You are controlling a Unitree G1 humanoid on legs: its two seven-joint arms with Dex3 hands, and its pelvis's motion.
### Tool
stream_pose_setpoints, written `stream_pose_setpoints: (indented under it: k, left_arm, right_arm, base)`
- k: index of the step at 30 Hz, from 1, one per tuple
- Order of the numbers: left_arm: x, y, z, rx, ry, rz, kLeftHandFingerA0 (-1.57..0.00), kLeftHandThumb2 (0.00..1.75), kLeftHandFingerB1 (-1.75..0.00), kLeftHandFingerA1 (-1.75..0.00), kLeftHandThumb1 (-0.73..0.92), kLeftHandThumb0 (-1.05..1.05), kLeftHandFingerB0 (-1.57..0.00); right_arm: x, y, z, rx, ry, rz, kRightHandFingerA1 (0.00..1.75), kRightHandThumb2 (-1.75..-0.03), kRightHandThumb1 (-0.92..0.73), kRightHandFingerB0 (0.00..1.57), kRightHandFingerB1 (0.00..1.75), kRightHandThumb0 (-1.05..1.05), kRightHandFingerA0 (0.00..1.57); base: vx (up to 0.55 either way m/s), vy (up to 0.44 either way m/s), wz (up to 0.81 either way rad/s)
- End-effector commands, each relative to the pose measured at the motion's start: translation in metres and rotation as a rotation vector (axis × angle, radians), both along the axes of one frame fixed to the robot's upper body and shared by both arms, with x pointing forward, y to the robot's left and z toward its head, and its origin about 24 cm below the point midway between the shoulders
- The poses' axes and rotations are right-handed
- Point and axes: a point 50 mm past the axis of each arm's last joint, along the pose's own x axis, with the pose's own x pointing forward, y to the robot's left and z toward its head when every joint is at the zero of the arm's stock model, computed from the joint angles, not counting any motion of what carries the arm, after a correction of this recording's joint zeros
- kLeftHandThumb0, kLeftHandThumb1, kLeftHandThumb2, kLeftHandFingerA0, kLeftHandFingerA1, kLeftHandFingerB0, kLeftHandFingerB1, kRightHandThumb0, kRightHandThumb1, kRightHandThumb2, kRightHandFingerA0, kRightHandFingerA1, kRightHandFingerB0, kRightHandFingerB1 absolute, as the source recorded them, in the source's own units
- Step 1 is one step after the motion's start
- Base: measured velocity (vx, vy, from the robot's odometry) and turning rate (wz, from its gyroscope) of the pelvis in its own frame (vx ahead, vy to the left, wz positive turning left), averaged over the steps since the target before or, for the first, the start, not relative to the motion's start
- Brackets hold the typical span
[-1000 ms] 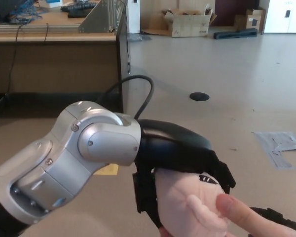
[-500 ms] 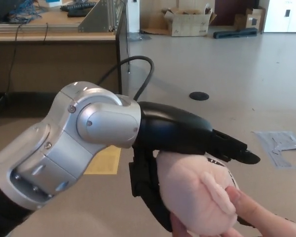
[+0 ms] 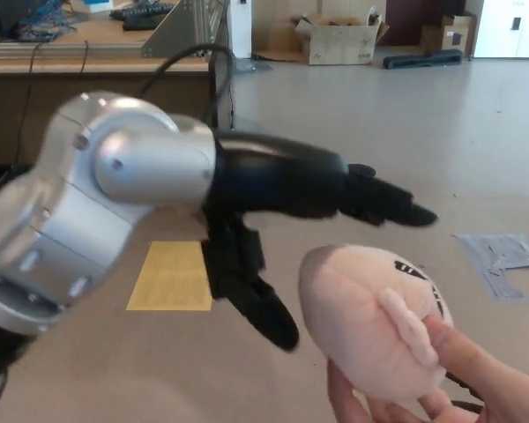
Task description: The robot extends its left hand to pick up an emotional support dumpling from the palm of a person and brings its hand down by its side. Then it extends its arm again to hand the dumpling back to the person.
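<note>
The dumpling [image 3: 370, 322] is seen resting in a person's hand [image 3: 441, 392], just below and right of the left hand [image 3: 291, 211], whose fingers [image 3: 392, 207] are spread apart and empty, the dumpling's long axis slanting down-right; only the right hand's fingertips are visible.

Robotics lab or workshop interior. Beyond left hand [image 3: 282, 211]: wooden workbench [image 3: 97, 66] strewn with cables [image 3: 44, 19], open cardboard box [image 3: 339, 40] against far wall, bare floor with round outlet cover [image 3: 357, 152]. Yellow floor patch [image 3: 172, 275] beneath hand.
</note>
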Motion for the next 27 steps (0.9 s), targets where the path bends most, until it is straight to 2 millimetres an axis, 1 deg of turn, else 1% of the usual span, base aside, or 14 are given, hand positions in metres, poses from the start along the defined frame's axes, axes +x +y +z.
stream_pose_setpoints:
  k: [1,6,7,8,9,15,16,17,20,21,23,25,26,27]
  left_arm:
    - [-0.006,0.035,0.048,-0.089,-0.054,0.079,0.0,0.65,-0.04,-0.04,0.54,-0.99,0.0]
    - [-0.008,0.051,0.063,-0.108,-0.071,0.112,0.0,0.61,0.0,-0.01,0.54,-0.97,0.0]
    - [-0.011,0.062,0.07,-0.124,-0.082,0.147,0.0,0.63,0.0,0.0,0.52,-0.97,0.0]
    - [-0.013,0.078,0.079,-0.167,-0.096,0.168,0.0,0.6,0.0,0.0,0.5,-0.93,0.0]
    - [-0.016,0.093,0.086,-0.219,-0.077,0.174,0.0,0.61,0.0,0.0,0.49,-0.93,0.0]
    - [-0.021,0.114,0.09,-0.301,-0.023,0.169,0.0,0.59,0.0,0.0,0.49,-0.9,0.0]
    - [-0.021,0.125,0.082,-0.353,0.018,0.178,0.0,0.61,0.0,0.0,0.47,-0.93,0.0]
    - [-0.021,0.146,0.059,-0.467,0.108,0.192,0.0,0.83,0.0,0.0,0.42,-0.83,0.0]
    - [-0.019,0.156,0.043,-0.535,0.153,0.188,0.0,0.83,0.0,0.0,0.42,-0.83,0.0]
    - [-0.01,0.175,-0.002,-0.636,0.247,0.226,0.0,0.88,0.0,-0.02,0.45,-0.83,0.0]
    - [-0.011,0.19,-0.038,-0.716,0.29,0.298,0.0,0.88,-0.04,-0.07,0.42,-0.8,0.0]
    - [-0.01,0.209,-0.096,-0.852,0.366,0.376,0.0,0.86,-0.03,-0.1,0.45,-0.8,0.0]
    - [-0.01,0.213,-0.109,-0.871,0.373,0.41,0.0,0.61,-0.05,-0.19,0.54,-0.88,0.0]
    - [-0.011,0.222,-0.136,-0.914,0.38,0.496,0.0,0.79,-0.01,-0.14,0.44,-0.86,0.0]
  right_arm:
    - [0.003,-0.003,0.0,0.02,0.033,-0.068,0.4,-0.77,-0.47,0.06,0.25,-0.7,0.09]
    - [0.004,-0.002,0.001,-0.006,0.039,-0.067,0.41,-0.79,-0.47,0.04,0.24,-0.71,0.13]
    - [0.004,-0.002,0.0,-0.022,0.036,-0.071,0.47,-0.92,-0.36,0.0,0.49,-0.34,0.0]
    - [0.004,-0.002,0.0,-0.036,0.039,-0.075,0.48,-0.92,-0.35,0.0,0.49,-0.34,0.0]
    - [0.004,-0.002,-0.001,-0.036,0.042,-0.075,0.4,-0.77,-0.47,0.06,0.26,-0.67,0.13]
    - [0.003,-0.001,-0.002,-0.04,0.044,-0.077,0.4,-0.78,-0.47,0.05,0.26,-0.68,0.13]
    - [0.001,-0.002,-0.004,-0.039,0.05,-0.079,0.48,-0.92,-0.35,0.0,0.49,-0.34,0.0]
    - [-0.003,-0.004,-0.008,-0.04,0.06,-0.082,0.41,-0.78,-0.47,0.04,0.25,-0.68,0.13]
    - [-0.005,-0.005,-0.009,-0.042,0.065,-0.083,0.41,-0.78,-0.47,0.04,0.25,-0.68,0.13]
    - [-0.014,-0.011,-0.018,-0.036,0.079,-0.091,0.41,-0.78,-0.47,0.04,0.24,-0.7,0.12]
    - [-0.02,-0.013,-0.024,-0.036,0.089,-0.095,0.41,-0.78,-0.47,0.04,0.24,-0.7,0.13]
    - [-0.028,-0.013,-0.032,-0.029,0.104,-0.105,0.41,-0.77,-0.46,0.06,0.26,-0.66,0.12]
    - [-0.03,-0.013,-0.034,-0.028,0.105,-0.11,0.48,-0.93,-0.36,0.0,0.49,-0.34,0.0]
    - [-0.034,-0.014,-0.037,-0.025,0.104,-0.119,0.48,-0.92,-0.35,0.0,0.49,-0.35,0.0]
  base:
    - [0.0,0.0,0.0]
    - [0.0,0.0,0.0]
    - [0.0,0.0,0.0]
    - [0.0,0.0,0.0]
    - [0.0,0.0,0.0]
    - [0.0,0.0,0.0]
    - [0.0,0.0,0.0]
    - [0.0,0.0,0.0]
    - [0.0,0.0,0.02]
    - [0.0,0.0,0.0]
    - [0.0,0.0,0.0]
    - [0.0,0.0,0.0]
    - [0.0,0.0,0.0]
    - [0.0,0.0,0.0]
